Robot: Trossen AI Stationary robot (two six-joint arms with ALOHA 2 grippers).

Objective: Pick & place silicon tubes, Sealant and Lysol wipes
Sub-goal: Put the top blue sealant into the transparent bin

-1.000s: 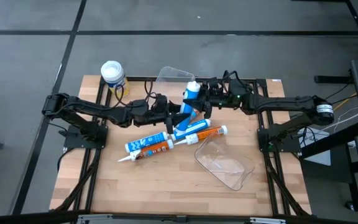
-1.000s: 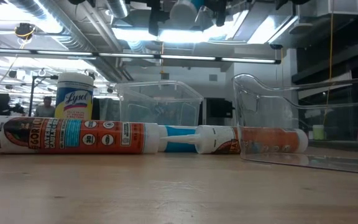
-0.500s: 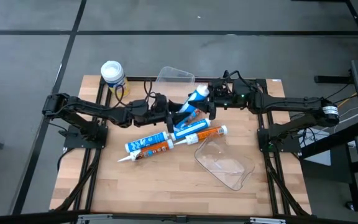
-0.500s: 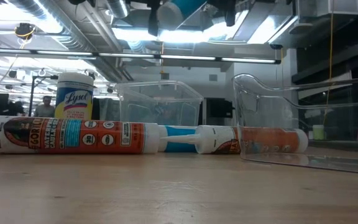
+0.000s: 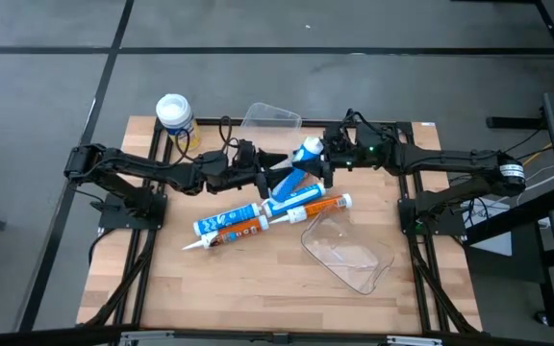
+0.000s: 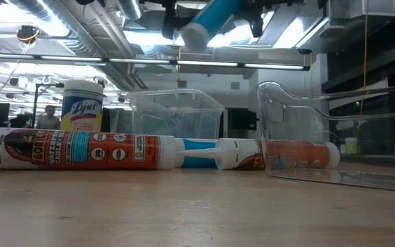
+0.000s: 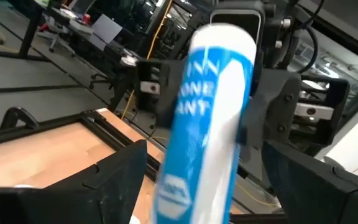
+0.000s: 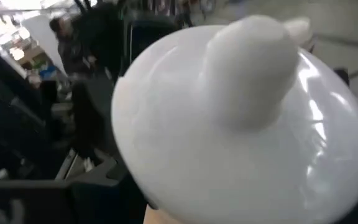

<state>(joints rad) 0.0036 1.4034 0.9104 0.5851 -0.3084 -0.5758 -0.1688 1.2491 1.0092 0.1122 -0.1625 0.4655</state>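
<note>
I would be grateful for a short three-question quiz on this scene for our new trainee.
1. True or false: the wipes canister stands upright near a corner of the table.
2. What grips the raised blue tube? A the left one; B the right gripper; C a person's hand.
3. Fill in: ___ orange tubes lie on the table.

Key: 1 true; 2 B; 3 three.
</note>
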